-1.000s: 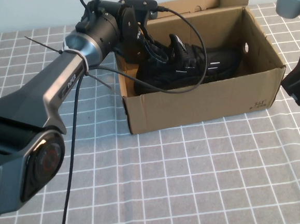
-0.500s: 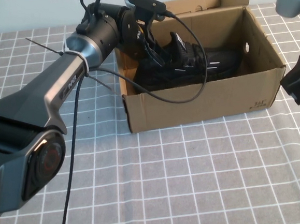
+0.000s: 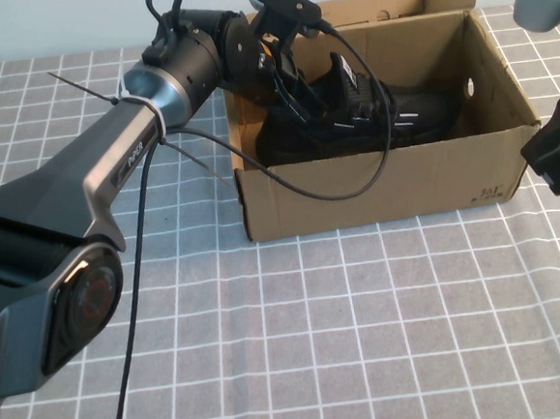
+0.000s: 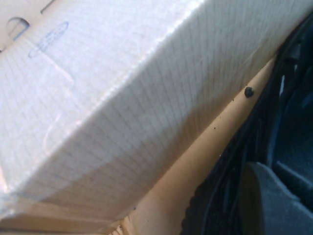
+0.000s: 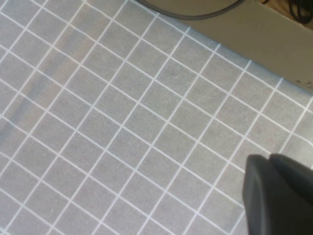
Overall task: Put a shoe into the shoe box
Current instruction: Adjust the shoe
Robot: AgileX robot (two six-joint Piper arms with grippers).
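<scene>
The shoe (image 3: 351, 121) is a black mesh sneaker with light dashes. It sits sole down inside the shoe box (image 3: 385, 187), a brown cardboard box with upright flaps, toe toward the right wall. My left gripper (image 3: 285, 83) reaches into the box's left end at the shoe's heel and appears shut on it. In the left wrist view one of the fingers (image 4: 266, 200) rests against the dark shoe (image 4: 293, 122), next to the box's inner wall (image 4: 122, 98). My right gripper (image 3: 555, 157) hangs shut and empty beside the box's right front corner; it also shows in the right wrist view (image 5: 279, 191).
The grey checked tablecloth (image 3: 368, 338) covers the table in front of the box. A black cable (image 3: 317, 192) from my left arm loops over the box's front wall. A round hole (image 3: 471, 86) is in the right wall.
The box and the shoe have shifted a little to the right and away. My left wrist has turned and risen slightly at the box's left end. The right arm has not moved.
</scene>
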